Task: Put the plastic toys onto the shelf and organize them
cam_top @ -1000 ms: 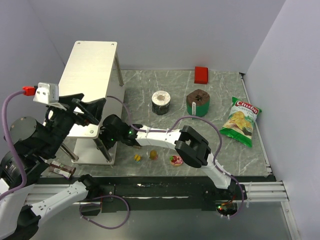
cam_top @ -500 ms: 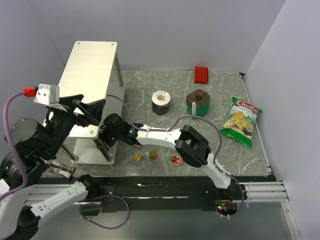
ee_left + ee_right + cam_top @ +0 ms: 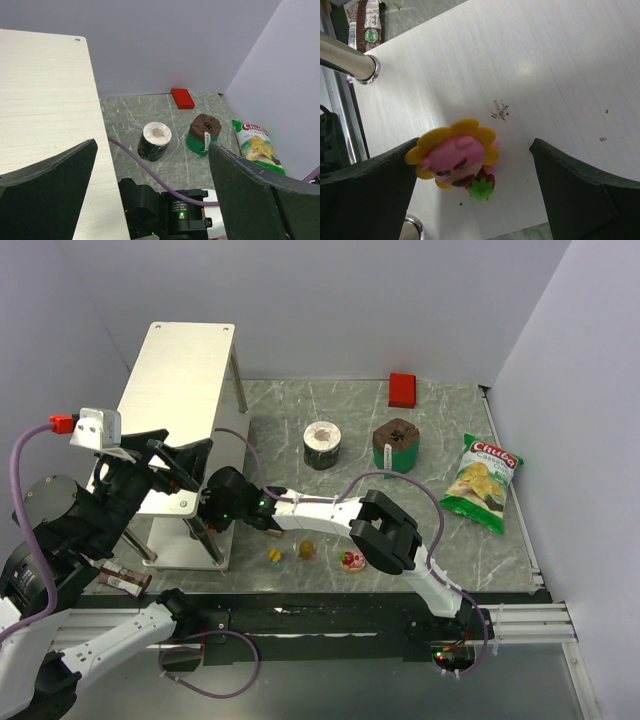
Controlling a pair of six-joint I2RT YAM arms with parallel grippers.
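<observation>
The right pincer (image 3: 473,147) reaches in under the top of the shelf (image 3: 180,375), just above its lower tier (image 3: 555,65); its fingers (image 3: 580,200) are spread wide and pinch nothing. Between them a flower toy (image 3: 454,159), a pink face ringed with yellow petals and a green leaf under it, lies on that pale tier near its edge, not far from a round metal leg (image 3: 345,59); one petal sits just beside a finger, and whether they touch I cannot tell.

The left pincer (image 3: 152,145) hangs over the near right part of the shelf's top; its fingers (image 3: 47,192) are spread wide too, with nothing between them.

On the counter (image 3: 500,560), just right of the shelf's near end, more toys lie in a row: a yellow toy (image 3: 274,555) nearest the shelf; a yellow-orange toy (image 3: 307,550) beside it; a pink and red toy (image 3: 351,561) farthest from the shelf.

Farther right of the shelf stand two cups. The dark cup (image 3: 322,444), the closer one, is filled to the brim with something pale that has a dimple in the middle; the green cup (image 3: 396,445), beyond it, is packed with lumpy brown stuff and carries a white label on its side. A red block (image 3: 402,389) lies level with the shelf's far end, well to its right; a chip bag (image 3: 480,483) lies farthest from the shelf; a wrapped bar (image 3: 125,580) lies by the shelf's near left foot.
</observation>
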